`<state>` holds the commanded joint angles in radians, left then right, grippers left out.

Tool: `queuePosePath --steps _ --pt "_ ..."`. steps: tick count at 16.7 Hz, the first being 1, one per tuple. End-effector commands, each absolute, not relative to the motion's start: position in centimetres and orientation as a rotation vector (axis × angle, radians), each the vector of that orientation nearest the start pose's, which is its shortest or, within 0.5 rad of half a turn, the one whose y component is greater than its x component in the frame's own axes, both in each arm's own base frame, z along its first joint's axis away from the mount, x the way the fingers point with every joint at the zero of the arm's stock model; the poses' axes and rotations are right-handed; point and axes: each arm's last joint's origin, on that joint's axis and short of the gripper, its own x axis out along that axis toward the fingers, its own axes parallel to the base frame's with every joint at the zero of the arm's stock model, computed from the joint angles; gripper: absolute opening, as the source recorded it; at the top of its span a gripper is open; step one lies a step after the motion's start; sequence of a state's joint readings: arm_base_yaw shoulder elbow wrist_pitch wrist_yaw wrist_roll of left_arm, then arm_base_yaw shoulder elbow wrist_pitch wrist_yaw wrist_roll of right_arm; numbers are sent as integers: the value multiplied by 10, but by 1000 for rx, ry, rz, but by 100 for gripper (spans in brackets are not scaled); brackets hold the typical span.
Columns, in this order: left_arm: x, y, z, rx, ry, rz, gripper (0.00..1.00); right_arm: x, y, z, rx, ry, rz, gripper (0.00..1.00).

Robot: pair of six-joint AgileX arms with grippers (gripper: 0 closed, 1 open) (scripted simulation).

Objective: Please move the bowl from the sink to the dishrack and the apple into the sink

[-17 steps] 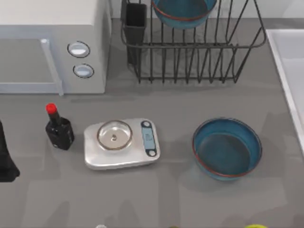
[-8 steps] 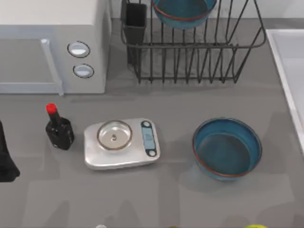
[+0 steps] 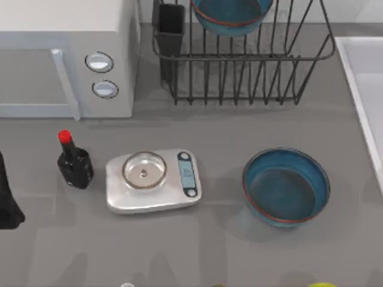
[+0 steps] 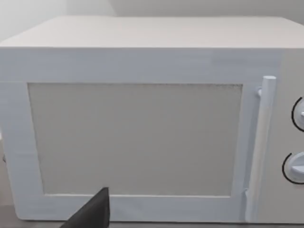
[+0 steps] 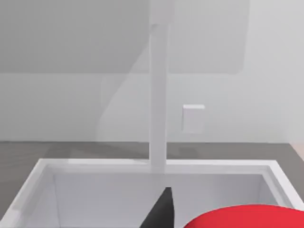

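A blue bowl [image 3: 230, 15] sits up in the dishrack [image 3: 251, 89], so I think that part of the job is done. Another blue bowl [image 3: 286, 186] sits on the table, between the scale [image 3: 152, 180] and the sink [image 3: 364, 72]. The apple [image 5: 242, 217] is very close to my right gripper [image 5: 161, 211], just beside its dark tip. The white sink is right past them, with its tap [image 5: 157, 95] standing at the far wall. I cannot tell if that gripper is holding the apple or how wide it is. The apple is round, so it has no long side to line up. My right arm is the near one, so I think it should put the apple down into the sink. My left gripper [image 4: 92, 213] waits at the left side, facing the microwave [image 4: 142, 118], and I cannot tell how wide it is either.
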<state>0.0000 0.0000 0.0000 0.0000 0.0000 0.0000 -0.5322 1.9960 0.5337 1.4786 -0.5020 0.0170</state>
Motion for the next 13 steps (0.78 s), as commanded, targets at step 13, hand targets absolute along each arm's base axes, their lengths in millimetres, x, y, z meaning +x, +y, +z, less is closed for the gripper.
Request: queuePosePath --steps 13 --pt "106 -1 160 0 0 0 100 267 -136 59 0 0 -10 15"
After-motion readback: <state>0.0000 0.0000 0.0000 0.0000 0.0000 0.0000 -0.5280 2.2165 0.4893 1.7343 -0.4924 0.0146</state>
